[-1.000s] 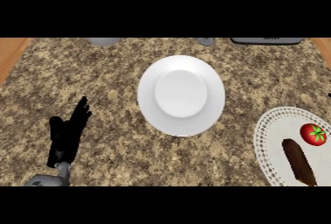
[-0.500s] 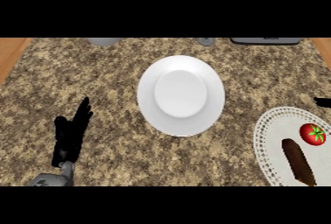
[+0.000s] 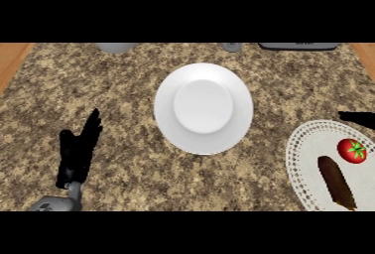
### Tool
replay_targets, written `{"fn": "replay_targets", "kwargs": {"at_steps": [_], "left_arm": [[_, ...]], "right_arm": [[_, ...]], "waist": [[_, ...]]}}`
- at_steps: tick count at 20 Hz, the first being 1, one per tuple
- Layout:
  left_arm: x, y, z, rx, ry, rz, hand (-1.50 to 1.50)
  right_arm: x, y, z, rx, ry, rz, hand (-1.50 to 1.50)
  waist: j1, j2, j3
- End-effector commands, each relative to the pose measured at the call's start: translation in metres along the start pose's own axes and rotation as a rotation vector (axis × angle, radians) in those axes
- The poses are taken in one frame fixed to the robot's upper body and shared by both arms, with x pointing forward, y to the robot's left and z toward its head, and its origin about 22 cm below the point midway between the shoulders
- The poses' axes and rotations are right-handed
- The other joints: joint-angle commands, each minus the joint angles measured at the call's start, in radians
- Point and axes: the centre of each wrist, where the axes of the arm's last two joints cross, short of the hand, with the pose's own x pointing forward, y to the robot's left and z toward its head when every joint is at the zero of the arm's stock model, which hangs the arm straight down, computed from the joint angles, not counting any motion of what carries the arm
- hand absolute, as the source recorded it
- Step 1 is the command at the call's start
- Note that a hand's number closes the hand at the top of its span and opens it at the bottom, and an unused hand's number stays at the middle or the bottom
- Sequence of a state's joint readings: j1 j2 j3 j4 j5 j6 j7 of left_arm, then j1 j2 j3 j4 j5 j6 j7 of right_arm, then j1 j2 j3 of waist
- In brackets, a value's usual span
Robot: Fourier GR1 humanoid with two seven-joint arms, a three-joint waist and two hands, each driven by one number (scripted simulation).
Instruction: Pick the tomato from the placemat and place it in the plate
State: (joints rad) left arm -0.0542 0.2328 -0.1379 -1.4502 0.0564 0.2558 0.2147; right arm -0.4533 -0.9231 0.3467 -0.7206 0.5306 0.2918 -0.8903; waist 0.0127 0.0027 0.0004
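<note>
A speckled brown granite counter [image 3: 110, 99] fills the view, with strips of wood showing at its far left and right corners. The left hand [image 3: 77, 154] rests low at the left, fingers straight and held close together, pointing up and away from the robot, touching nothing. To the right of this hand and a little farther from the robot, near the middle of the counter, sits the white plate [image 3: 204, 107], with nothing on it. Well to the right of the plate, farthest from the left hand, a white placemat [image 3: 311, 149] with a dotted rim lies at the right edge. On it sits the red tomato [image 3: 352, 150], green stem up, and just beside it a long brown item [image 3: 336, 182]. The right hand [image 3: 357, 118] shows only as dark fingertips just above the placemat; I cannot tell whether it is spread or curled.
</note>
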Motion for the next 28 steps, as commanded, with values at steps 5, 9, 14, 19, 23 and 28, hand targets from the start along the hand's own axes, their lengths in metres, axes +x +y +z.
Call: {"fn": "replay_targets", "kwargs": {"at_steps": [5,9,14,19,23,28], "left_arm": [[-0.010,-0.013,-0.002,-0.005,-0.005,0.008,0.00],[0.000,-0.002,0.005,-0.050,-0.002,-0.019,0.00],[0.001,0.012,-0.003,0.007,0.008,-0.012,0.00],[-0.010,0.009,0.011,-0.010,-0.001,-0.001,0.00],[-0.017,-0.004,0.006,-0.002,-0.003,0.008,0.00],[-0.008,-0.014,0.006,0.003,-0.006,0.007,0.00]], "right_arm": [[-0.001,-0.007,-0.028,0.082,-0.050,-0.022,-1.50],[-0.009,0.020,-0.032,0.072,-0.046,-0.056,-1.50],[-0.005,0.018,-0.033,0.089,-0.043,-0.024,-1.50],[-0.008,0.026,-0.041,0.095,-0.028,-0.014,1.50],[-0.021,0.030,-0.024,0.013,-0.100,0.039,1.50],[-0.012,0.036,-0.036,-0.021,-0.111,0.063,1.50]], "waist": [[0.002,0.001,0.000],[0.005,0.000,0.001],[-0.006,-0.002,0.000],[-0.003,-0.002,0.000],[0.006,0.003,0.001],[-0.008,-0.002,0.000]]}}
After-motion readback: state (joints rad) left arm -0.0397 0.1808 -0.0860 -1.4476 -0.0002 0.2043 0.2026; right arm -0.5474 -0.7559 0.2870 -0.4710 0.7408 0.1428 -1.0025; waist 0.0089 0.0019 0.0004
